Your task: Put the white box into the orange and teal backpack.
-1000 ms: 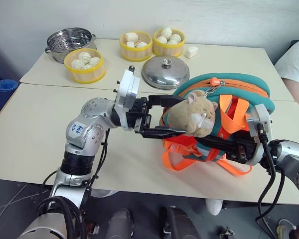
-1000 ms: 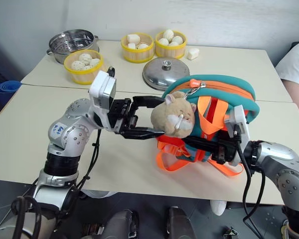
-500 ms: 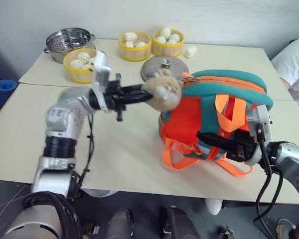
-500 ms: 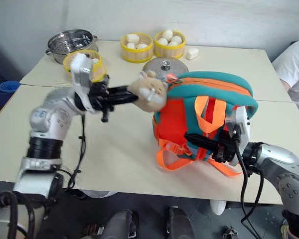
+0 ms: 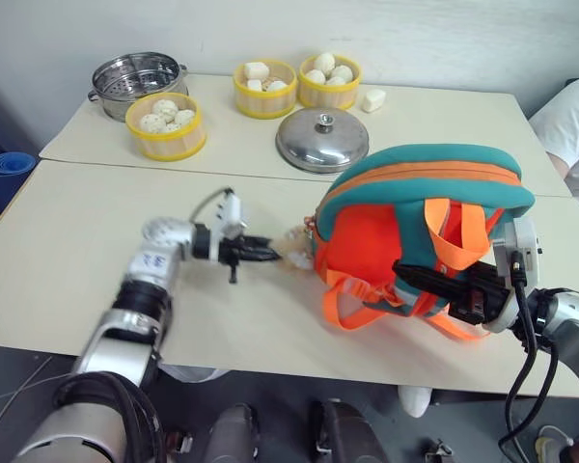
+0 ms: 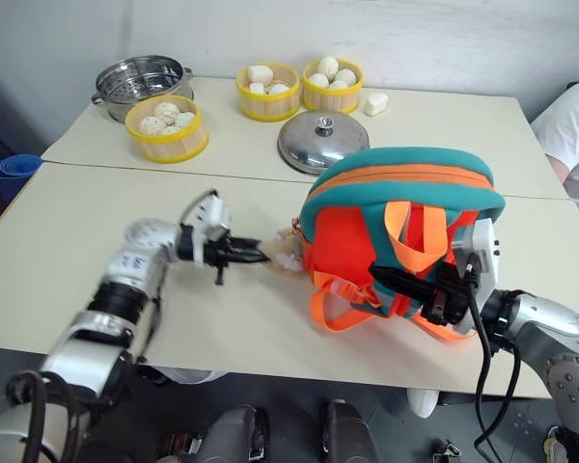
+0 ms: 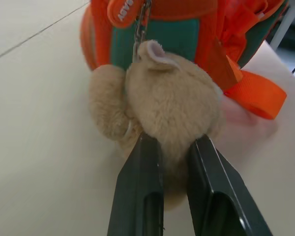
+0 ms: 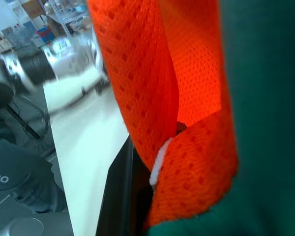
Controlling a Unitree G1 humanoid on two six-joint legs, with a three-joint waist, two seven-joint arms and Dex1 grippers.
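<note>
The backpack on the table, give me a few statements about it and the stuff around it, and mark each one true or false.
1. The left tool is shut on the plush toy. True.
2. The orange and teal backpack lies flat on the floor. False: it stands on the table.
3. The metal lid covers the steel pot. False: it rests on the table, apart from the pot.
4. The right tool pinches an orange strap. True.
5. Three yellow steamer baskets hold buns. True.
</note>
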